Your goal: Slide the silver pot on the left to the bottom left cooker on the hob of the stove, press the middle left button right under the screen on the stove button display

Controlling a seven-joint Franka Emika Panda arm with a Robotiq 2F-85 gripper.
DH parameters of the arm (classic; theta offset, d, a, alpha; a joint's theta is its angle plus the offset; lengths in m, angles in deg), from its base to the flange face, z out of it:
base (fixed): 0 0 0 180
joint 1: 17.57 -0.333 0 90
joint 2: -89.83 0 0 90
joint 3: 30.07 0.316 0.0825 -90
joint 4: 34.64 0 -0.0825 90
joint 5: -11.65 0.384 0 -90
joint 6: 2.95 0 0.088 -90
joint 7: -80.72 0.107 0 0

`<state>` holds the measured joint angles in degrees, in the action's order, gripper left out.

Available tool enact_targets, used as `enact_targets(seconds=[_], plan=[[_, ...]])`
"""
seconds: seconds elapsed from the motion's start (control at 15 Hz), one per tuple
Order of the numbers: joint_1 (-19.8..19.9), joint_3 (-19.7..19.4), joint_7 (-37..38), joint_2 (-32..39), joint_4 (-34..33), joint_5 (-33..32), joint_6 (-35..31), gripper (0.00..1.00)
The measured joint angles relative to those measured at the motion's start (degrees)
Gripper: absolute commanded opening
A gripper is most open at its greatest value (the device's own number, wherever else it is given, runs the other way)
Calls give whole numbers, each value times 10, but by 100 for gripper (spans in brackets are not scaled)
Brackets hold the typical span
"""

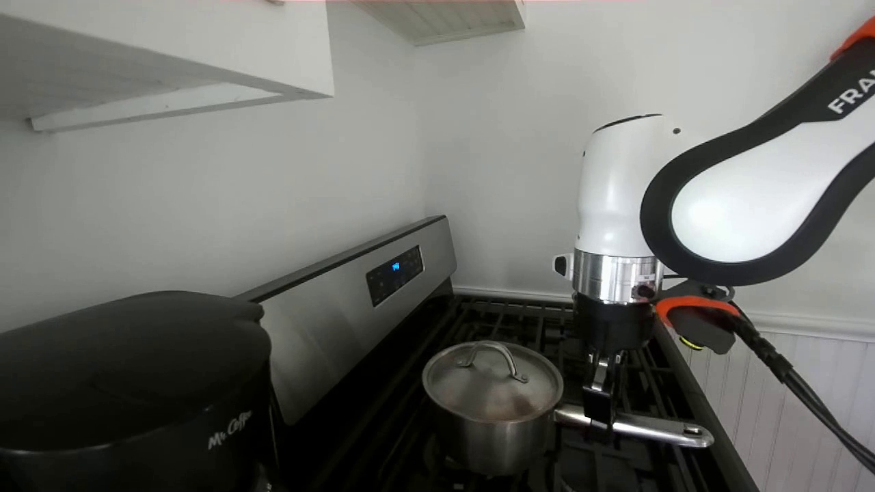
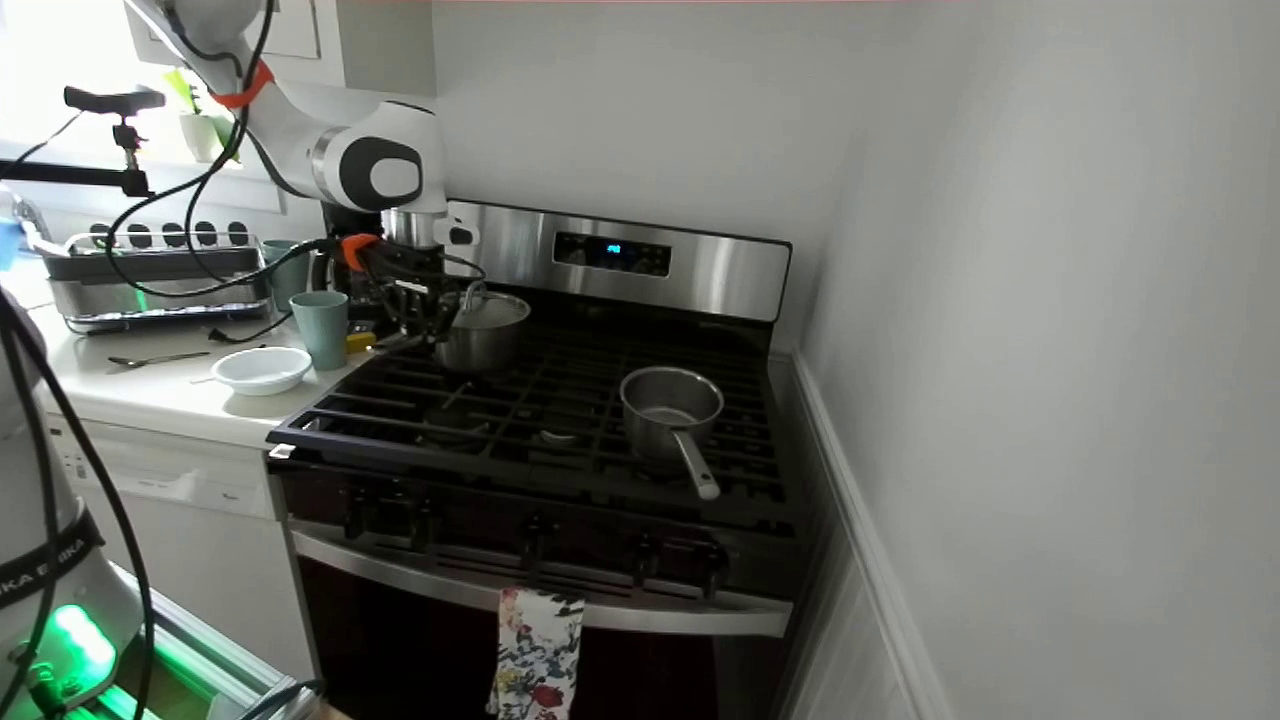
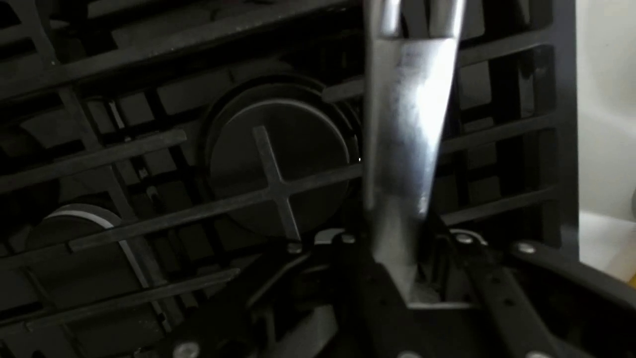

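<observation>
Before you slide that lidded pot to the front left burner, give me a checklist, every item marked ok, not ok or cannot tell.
1. Gripper on the handle: ok, jaws closed with it between them.
2. Lid on the silver pot: ok, seated.
3. Pot on the front left burner: not ok, it stands at the back left.
4. Open saucepan out of the likely path: ok, it stands apart, on the right in an exterior view.
5. Pot bottom flat on the grate: cannot tell, too dark there.
6. Button display lit: ok, blue in both exterior views.
</observation>
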<state>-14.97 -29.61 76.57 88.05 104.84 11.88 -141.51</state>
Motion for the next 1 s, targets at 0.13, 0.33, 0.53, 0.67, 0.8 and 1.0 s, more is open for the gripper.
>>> enact_targets(seconds=[0.13,0.33,0.53,0.67,0.8,1.0], plan=[[0,0,0,-8,14,0,3,7],[0,0,0,-17,36,1,3,7],[0,-2,0,-21,44,2,2,7],[0,-6,1,-28,48,2,4,7],[1,-12,4,-42,58,2,11,7],[3,-21,4,-66,72,2,27,7]])
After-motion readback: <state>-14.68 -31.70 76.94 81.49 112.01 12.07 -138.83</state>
